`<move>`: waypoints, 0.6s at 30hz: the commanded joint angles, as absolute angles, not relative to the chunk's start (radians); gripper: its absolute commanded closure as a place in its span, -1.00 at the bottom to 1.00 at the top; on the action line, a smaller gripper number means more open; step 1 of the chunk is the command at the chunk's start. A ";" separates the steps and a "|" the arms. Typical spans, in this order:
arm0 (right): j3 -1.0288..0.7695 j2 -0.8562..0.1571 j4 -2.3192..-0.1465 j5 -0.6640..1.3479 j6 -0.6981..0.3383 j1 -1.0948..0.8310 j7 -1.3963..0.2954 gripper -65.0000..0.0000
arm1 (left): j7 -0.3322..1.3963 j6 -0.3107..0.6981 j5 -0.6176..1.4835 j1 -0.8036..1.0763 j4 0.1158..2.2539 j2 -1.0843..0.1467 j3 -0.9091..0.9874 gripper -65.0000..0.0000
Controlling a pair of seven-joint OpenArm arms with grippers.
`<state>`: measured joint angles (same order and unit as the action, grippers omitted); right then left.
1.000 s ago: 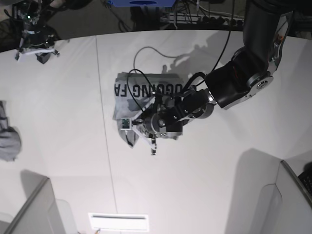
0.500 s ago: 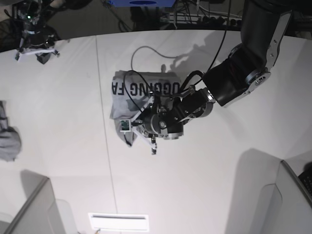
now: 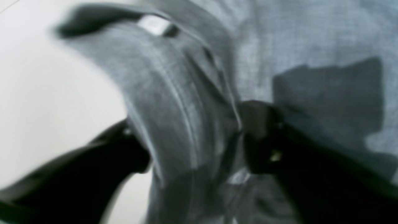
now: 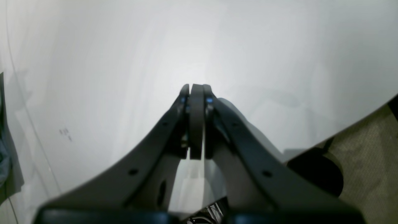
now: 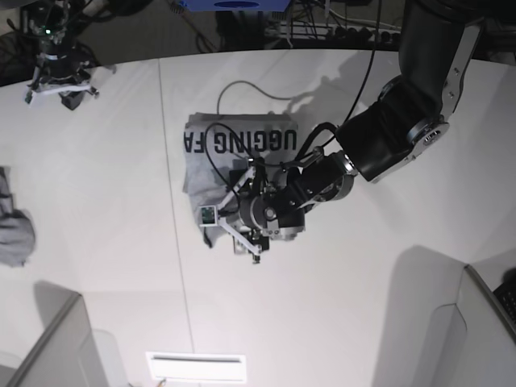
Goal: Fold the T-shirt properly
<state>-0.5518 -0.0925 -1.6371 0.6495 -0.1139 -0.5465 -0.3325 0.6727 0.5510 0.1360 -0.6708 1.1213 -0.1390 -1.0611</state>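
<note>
The heather-grey T-shirt (image 5: 211, 165) lies folded mid-table, a line of black lettering (image 5: 242, 141) facing up along its far edge. My left gripper (image 5: 242, 235) hangs over the shirt's near corner. In the left wrist view its fingers (image 3: 261, 137) stand wide apart, open, and a thick ridge of the T-shirt (image 3: 186, 102) runs between them. My right gripper (image 5: 58, 81) is at the far left of the table, well away from the shirt. The right wrist view shows that gripper (image 4: 196, 90) shut on nothing above bare white tabletop.
A small grey cloth lump (image 5: 12, 230) lies at the table's left edge. A dark cable (image 5: 234, 85) loops past the shirt's far side. Grey panels stand at the near left (image 5: 56, 347) and near right (image 5: 484, 330). The table edge (image 4: 342, 137) borders beige floor.
The left gripper's fingers have spread apart around the cloth fold. The arm shifted slightly toward the near edge and the shirt lies flatter, showing more lettering. The right arm stayed put.
</note>
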 commanded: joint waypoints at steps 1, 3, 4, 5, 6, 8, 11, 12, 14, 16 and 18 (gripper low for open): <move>-0.556 -0.102 -1.656 0.654 -0.120 -0.550 -0.311 1.00 | 0.687 0.567 0.142 -0.690 1.127 -0.136 -1.058 -0.71; -0.556 -0.102 -1.656 0.654 -0.120 -0.550 -0.311 1.00 | 0.687 0.567 0.142 -0.705 1.132 -0.136 -1.049 -0.91; -0.556 -0.102 -1.656 0.654 -0.120 -0.550 -0.311 1.00 | 0.685 0.567 0.142 -0.707 1.142 -0.136 -1.030 -0.98; -0.555 -0.102 -1.653 0.654 -0.120 -0.549 -0.311 1.00 | 0.685 0.567 0.140 -0.704 1.159 -0.136 -0.992 -1.00; -0.555 -0.102 -1.650 0.654 -0.120 -0.542 -0.311 1.00 | 0.685 0.567 0.140 -0.702 1.175 -0.136 -0.944 -1.00; -0.555 -0.102 -1.649 0.654 -0.120 -0.541 -0.311 1.00 | 0.685 0.567 0.134 -0.679 1.210 -0.137 -0.846 -1.00; -0.555 -0.104 -1.649 0.653 -0.120 -0.541 -0.311 1.00 | 0.685 0.567 0.133 -0.653 1.260 -0.137 -0.713 -1.00; -0.555 -0.105 -1.649 0.653 -0.120 -0.539 -0.311 1.00 | 0.685 0.565 0.133 -0.642 1.279 -0.139 -0.671 -1.00; -0.555 -0.108 -1.649 0.653 -0.122 -0.538 -0.311 1.00 | 0.684 0.564 0.131 -0.619 1.326 -0.142 -0.607 -1.00; -0.555 -0.113 -1.649 0.651 -0.122 -0.536 -0.311 1.00 | 0.684 0.562 0.131 -0.590 1.392 -0.143 -0.542 -1.00; -0.555 -0.131 -1.652 0.651 -0.131 -0.536 -0.302 1.00 | 0.684 0.562 0.131 -0.559 1.457 -0.145 -0.478 -1.00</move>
